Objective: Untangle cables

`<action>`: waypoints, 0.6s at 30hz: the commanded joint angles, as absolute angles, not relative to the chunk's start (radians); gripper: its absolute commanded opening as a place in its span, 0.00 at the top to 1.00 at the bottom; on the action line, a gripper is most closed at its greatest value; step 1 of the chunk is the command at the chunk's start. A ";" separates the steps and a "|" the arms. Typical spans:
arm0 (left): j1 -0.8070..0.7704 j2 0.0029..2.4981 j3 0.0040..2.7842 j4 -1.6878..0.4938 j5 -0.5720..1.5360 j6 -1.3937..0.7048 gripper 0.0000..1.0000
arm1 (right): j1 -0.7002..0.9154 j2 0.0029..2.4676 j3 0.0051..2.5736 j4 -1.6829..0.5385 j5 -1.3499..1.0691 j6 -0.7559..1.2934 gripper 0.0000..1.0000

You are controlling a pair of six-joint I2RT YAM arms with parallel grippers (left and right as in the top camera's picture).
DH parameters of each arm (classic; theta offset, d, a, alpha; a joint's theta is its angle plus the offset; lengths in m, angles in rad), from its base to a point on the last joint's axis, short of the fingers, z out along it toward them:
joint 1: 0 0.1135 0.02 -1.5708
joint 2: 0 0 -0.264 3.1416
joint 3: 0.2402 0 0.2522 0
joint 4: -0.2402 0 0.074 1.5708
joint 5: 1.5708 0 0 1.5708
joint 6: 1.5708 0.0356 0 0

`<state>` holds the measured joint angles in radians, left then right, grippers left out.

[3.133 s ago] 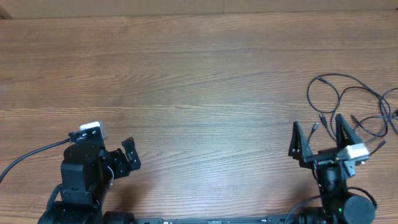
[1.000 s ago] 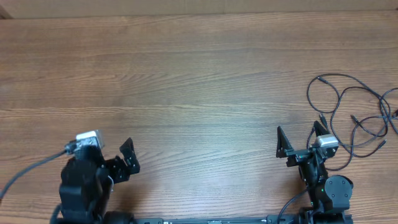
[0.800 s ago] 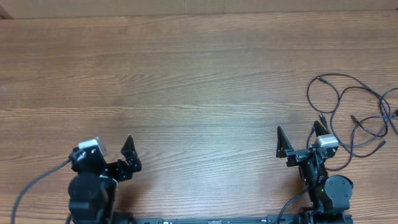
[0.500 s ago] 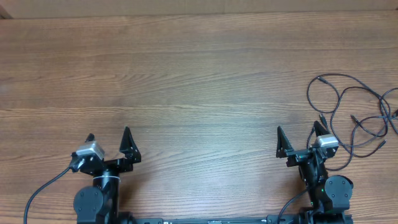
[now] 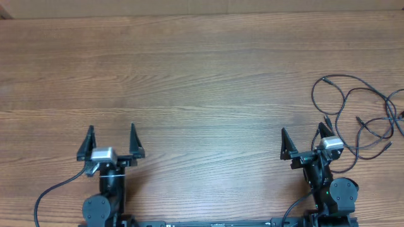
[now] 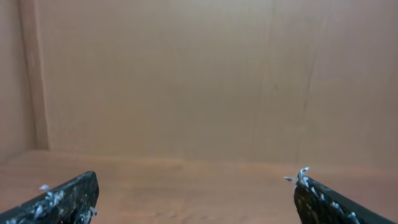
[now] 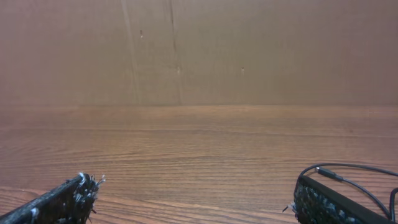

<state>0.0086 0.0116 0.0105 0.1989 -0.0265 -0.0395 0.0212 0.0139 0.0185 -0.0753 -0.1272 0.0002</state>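
Thin black cables point(image 5: 345, 101) sprawl in loose, overlapping loops at the right edge of a wood-grain tabletop point(image 5: 202, 69), their small plug ends scattered toward the near side. The right gripper point(image 5: 303, 132) sits just beside the nearest plugs, jaws spread wide and holding nothing. The left gripper point(image 5: 111, 130) is moving in the air, well apart at the near left, its jaws likewise parted and empty, with a thicker black lead point(image 5: 53, 192) curling away from the arm's base.

From above, both pairs of fingers read as sharp black wedges. The wrist cameras show more: ridged finger pads flecked with white at the tips, and a plain brown wall point(image 7: 249, 50) rising behind the tabletop. Only the right wrist view catches a cable, one strand arcing over the right-hand finger. The left wrist view shows no cable.

Three seconds ago the left arm was twisted toward the right; it now faces squarely forward. The right arm stood farther right then, fingers among the plugs, and has held its present place for the last second. The cables lie as before.
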 commanded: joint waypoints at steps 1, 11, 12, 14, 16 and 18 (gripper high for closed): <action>0.015 0.003 0.005 0.103 0.001 0.041 0.00 | 0.026 0.003 0.008 -0.072 -0.132 -0.001 0.00; 0.013 0.003 0.005 -0.077 0.043 -0.014 0.00 | 0.026 0.003 0.008 -0.072 -0.132 -0.001 0.00; 0.013 0.003 0.005 -0.077 0.041 -0.015 0.00 | 0.026 0.003 0.008 -0.072 -0.132 -0.001 0.00; 0.013 0.003 0.005 -0.076 0.041 -0.015 0.00 | 0.026 0.003 0.008 -0.072 -0.132 -0.001 0.00; 0.013 0.003 0.005 -0.076 0.041 -0.015 0.00 | 0.026 0.003 0.008 -0.072 -0.132 -0.001 0.00; 0.013 0.003 0.005 -0.076 0.041 -0.015 0.00 | 0.026 0.003 0.008 -0.072 -0.132 -0.001 0.00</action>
